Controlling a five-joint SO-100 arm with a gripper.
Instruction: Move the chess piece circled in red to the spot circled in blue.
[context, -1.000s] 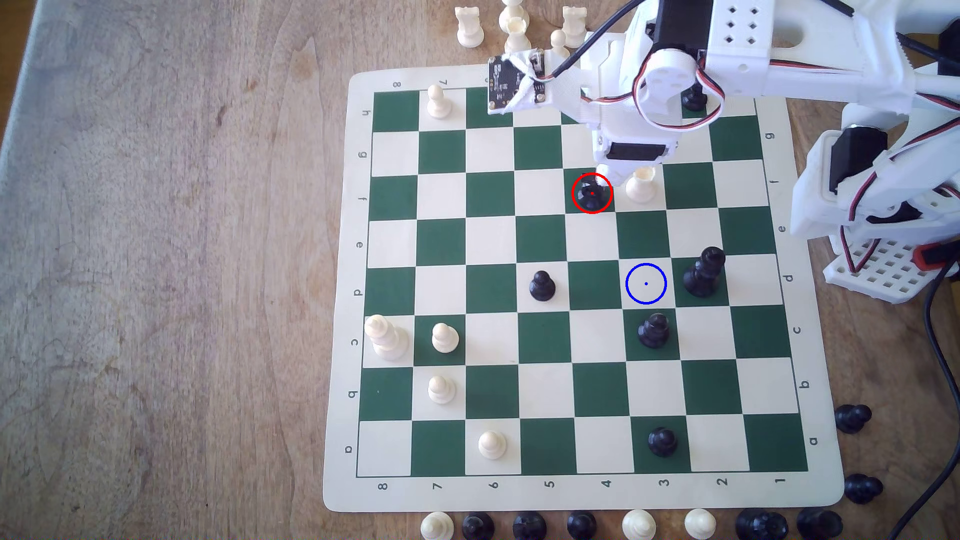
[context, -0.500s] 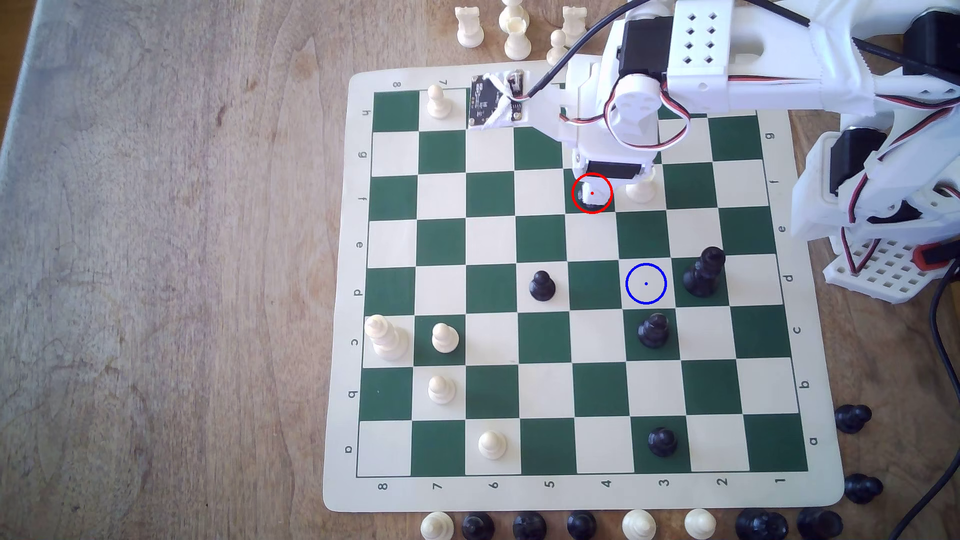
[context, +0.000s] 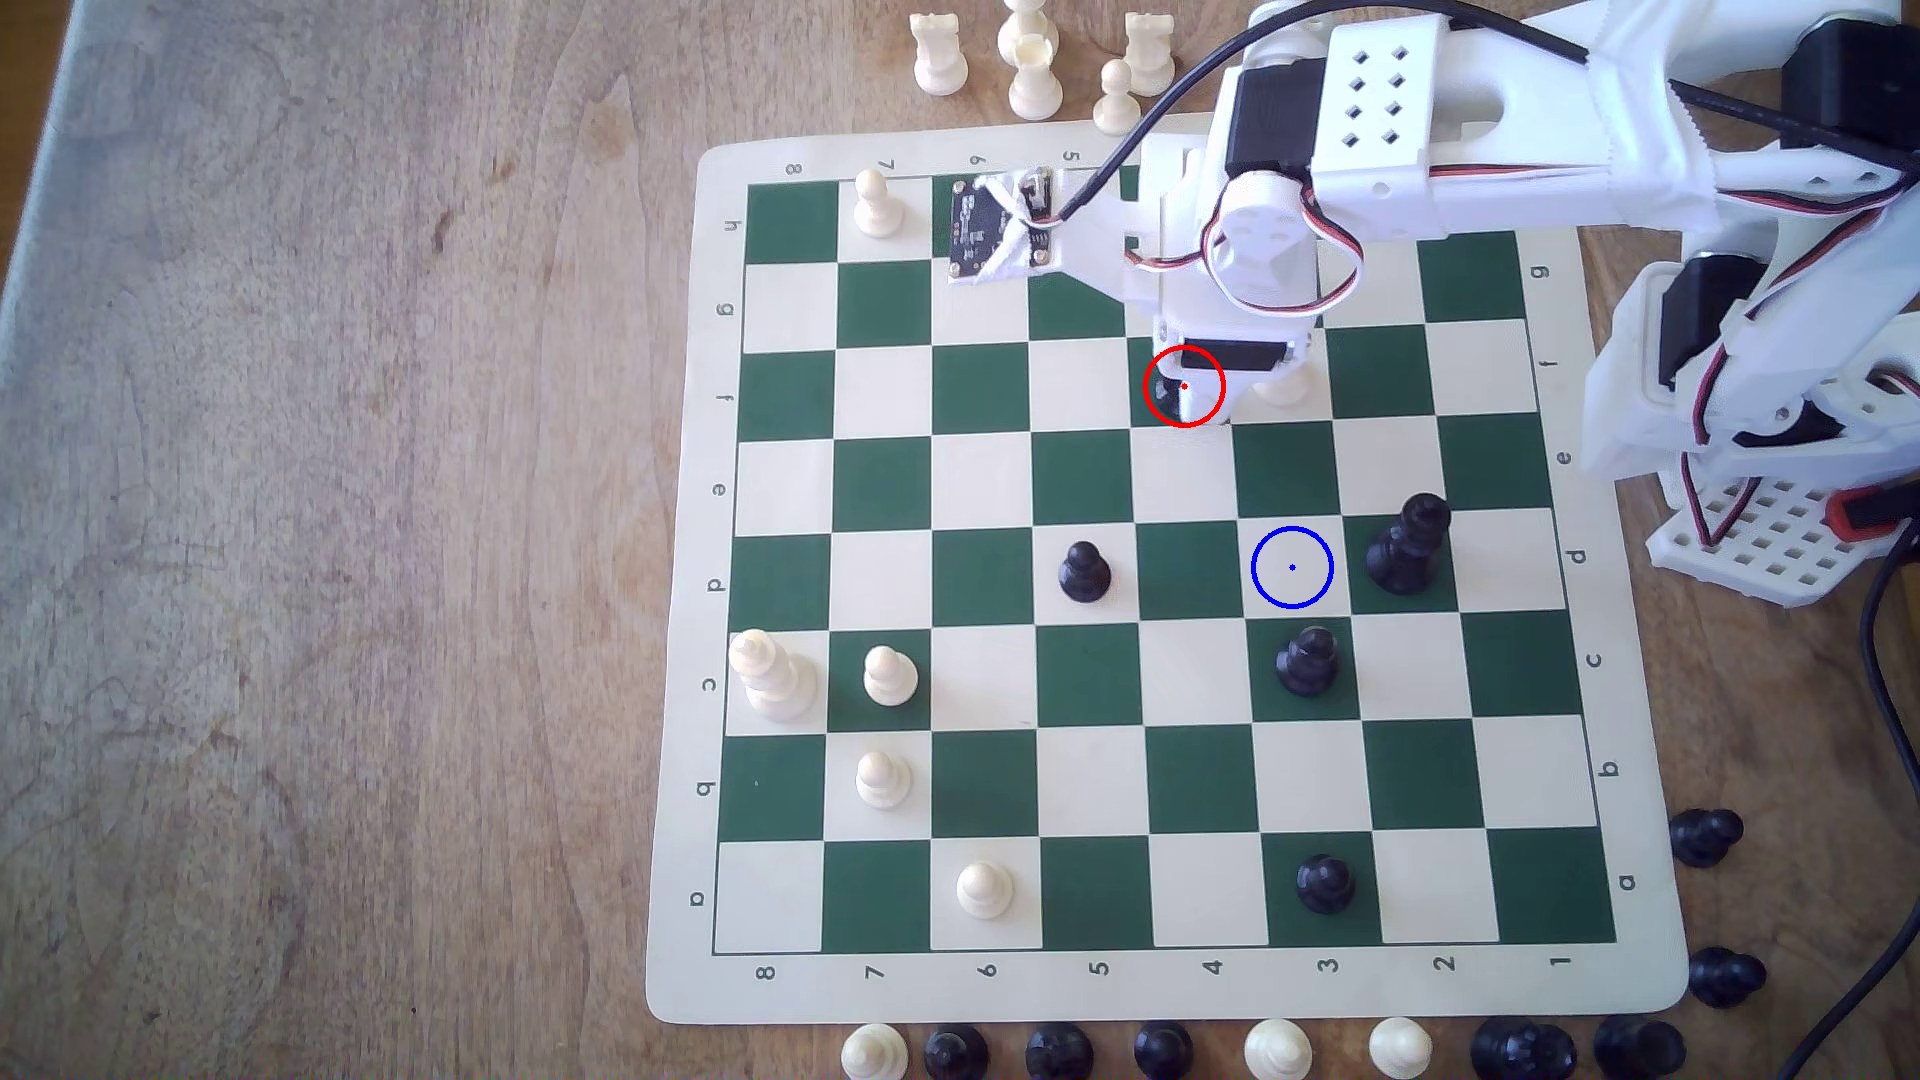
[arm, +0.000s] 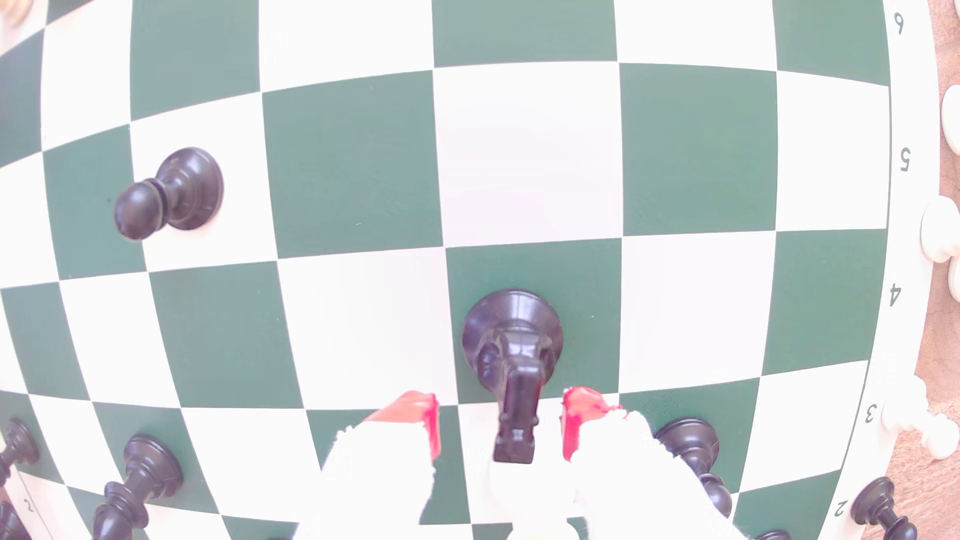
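Black chess piece (arm: 511, 353) sits between the spread tool (arm: 501, 420) tips (untouched), cream piece (context: 1286, 386) just beside.

White pawns (context: 889, 675) and black pawns (context: 1084, 571) dot a green-and-cream chessboard (context: 1132, 976) on a wooden table (context: 312, 519)
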